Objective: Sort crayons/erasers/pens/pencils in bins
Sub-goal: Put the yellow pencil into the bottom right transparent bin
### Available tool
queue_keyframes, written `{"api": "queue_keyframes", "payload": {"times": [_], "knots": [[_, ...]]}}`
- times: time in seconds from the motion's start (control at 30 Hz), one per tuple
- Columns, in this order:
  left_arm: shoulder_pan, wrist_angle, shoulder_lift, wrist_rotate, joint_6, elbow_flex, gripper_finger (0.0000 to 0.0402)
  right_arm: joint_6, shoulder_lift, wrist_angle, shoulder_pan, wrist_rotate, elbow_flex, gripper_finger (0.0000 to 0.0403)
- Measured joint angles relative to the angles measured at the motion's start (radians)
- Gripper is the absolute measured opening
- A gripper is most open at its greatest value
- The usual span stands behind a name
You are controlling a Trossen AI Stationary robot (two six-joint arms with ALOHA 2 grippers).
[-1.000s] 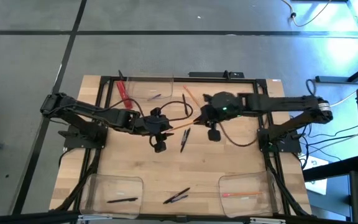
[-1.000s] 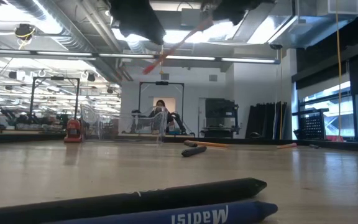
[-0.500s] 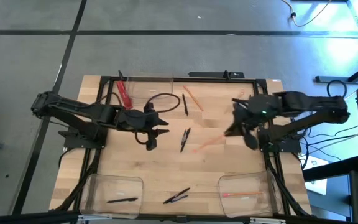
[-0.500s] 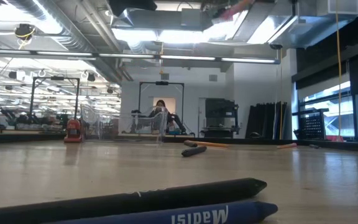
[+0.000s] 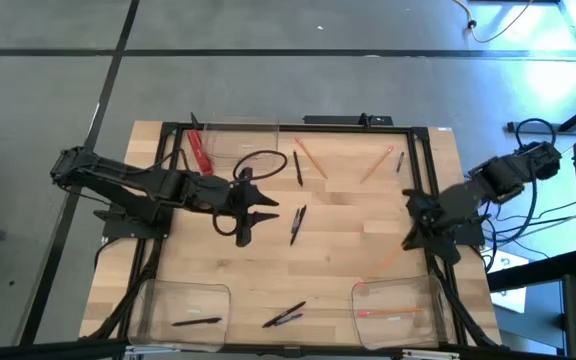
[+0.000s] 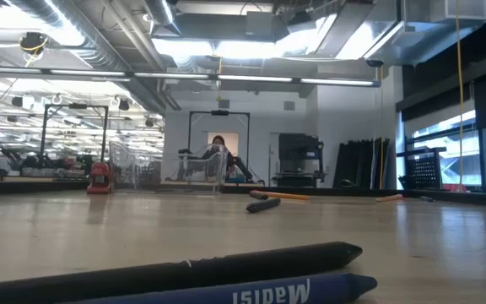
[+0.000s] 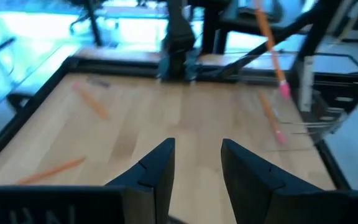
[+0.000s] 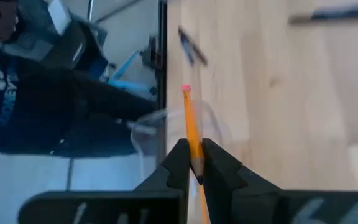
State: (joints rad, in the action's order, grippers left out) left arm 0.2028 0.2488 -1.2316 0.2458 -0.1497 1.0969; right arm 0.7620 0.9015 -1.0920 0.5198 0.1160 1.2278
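Note:
My right gripper (image 5: 409, 238) hangs near the table's right edge, just beyond the near right bin (image 5: 393, 303), and is shut on an orange pencil (image 8: 190, 127) with a pink end. My left gripper (image 5: 254, 214) is open over the table's left middle (image 7: 194, 167) and holds nothing. Another pencil (image 5: 388, 314) lies in the near right bin, and a black pen (image 5: 196, 321) lies in the near left bin (image 5: 181, 305). Loose pens (image 5: 296, 224) (image 5: 296, 168) and pencils (image 5: 310, 155) (image 5: 376, 164) lie flat on the wood. A pen (image 6: 184, 268) and a blue crayon (image 6: 251, 293) lie together by the near edge. My right gripper pinches the pencil's shaft (image 8: 194, 152) between its two fingers (image 8: 178, 163). The pencil runs along the fingers, and its pink end (image 8: 186, 90) sticks out ahead of them. It is lifted clear of the table.
A red flat strip (image 5: 200, 150) lies by the far bin (image 5: 243, 140). A black frame (image 5: 268, 127) runs round the table. Bare wood (image 5: 338, 260) lies between the two near bins.
My right gripper has carried the pencil from the table's middle toward the right edge and nearer the near right bin, turning as it went. My left gripper has drawn back slightly toward the left. In the low view the pencil overhead has passed out of sight.

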Motion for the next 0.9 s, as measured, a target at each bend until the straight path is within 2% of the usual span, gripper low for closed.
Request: {"api": "queue_keyframes", "payload": {"times": [0.13,0.23,0.4,0.57,0.8,0.9], "knots": [[0.013,-0.013,0.0,0.0,0.004,0.0,0.0121,0.17,-0.001,0.007,0.1,-0.001,-0.082,0.0026],[0.013,-0.018,0.0,0.007,0.004,0.0,0.0121,0.256,-0.001,0.084,0.162,-0.016,-0.149,0.0028],[-0.002,-0.027,0.0,0.008,0.003,0.0,0.0121,0.279,-0.001,0.302,0.218,-0.039,-0.253,0.0026],[-0.015,-0.052,0.0,0.009,0.003,0.0,0.0121,0.357,0.01,0.32,0.256,-0.071,-0.338,0.0031],[-0.015,-0.068,0.0,0.005,0.003,0.0,0.0121,0.361,0.015,0.417,0.267,-0.116,-0.43,0.003],[-0.015,-0.077,-0.001,-0.092,0.003,0.0,0.0121,0.361,0.015,0.443,0.267,-0.122,-0.46,0.0034]]}}
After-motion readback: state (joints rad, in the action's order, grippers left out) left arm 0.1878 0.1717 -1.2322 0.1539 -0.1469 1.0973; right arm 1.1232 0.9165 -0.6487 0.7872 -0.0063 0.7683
